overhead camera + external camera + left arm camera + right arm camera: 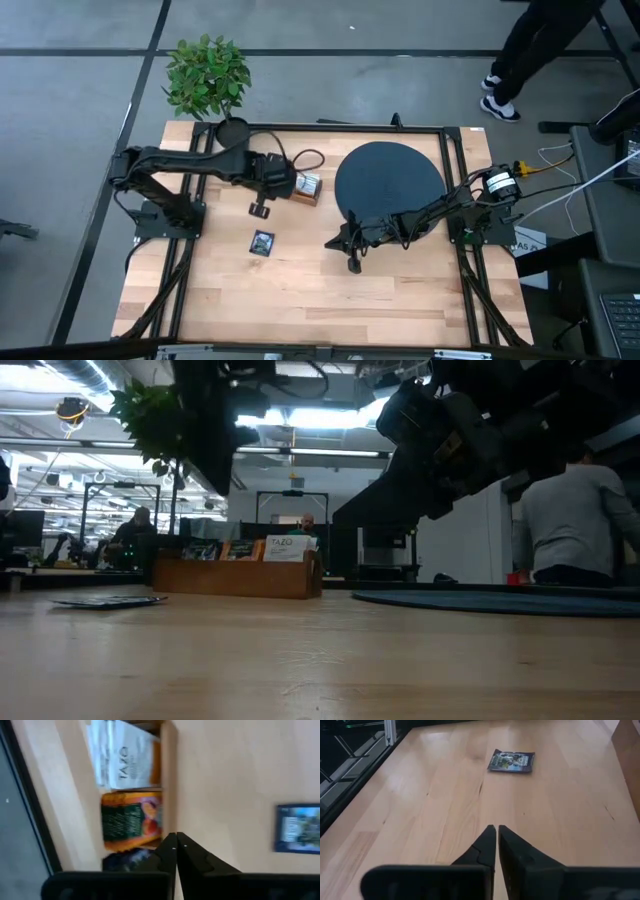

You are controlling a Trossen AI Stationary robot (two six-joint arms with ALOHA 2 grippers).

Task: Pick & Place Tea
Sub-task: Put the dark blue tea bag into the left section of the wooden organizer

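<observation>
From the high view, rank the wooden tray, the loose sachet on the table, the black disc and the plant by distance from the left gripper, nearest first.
1. Wooden tray: right beside the left gripper, toward the disc.
2. Loose sachet: on bare table, toward the front edge.
3. Black disc: past the tray, on the right arm's side.
4. Plant: beyond the table's back edge.
Disc and plant are close to call.

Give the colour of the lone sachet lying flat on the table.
Dark blue with some green, seen best in the right wrist view: sachet.
</observation>
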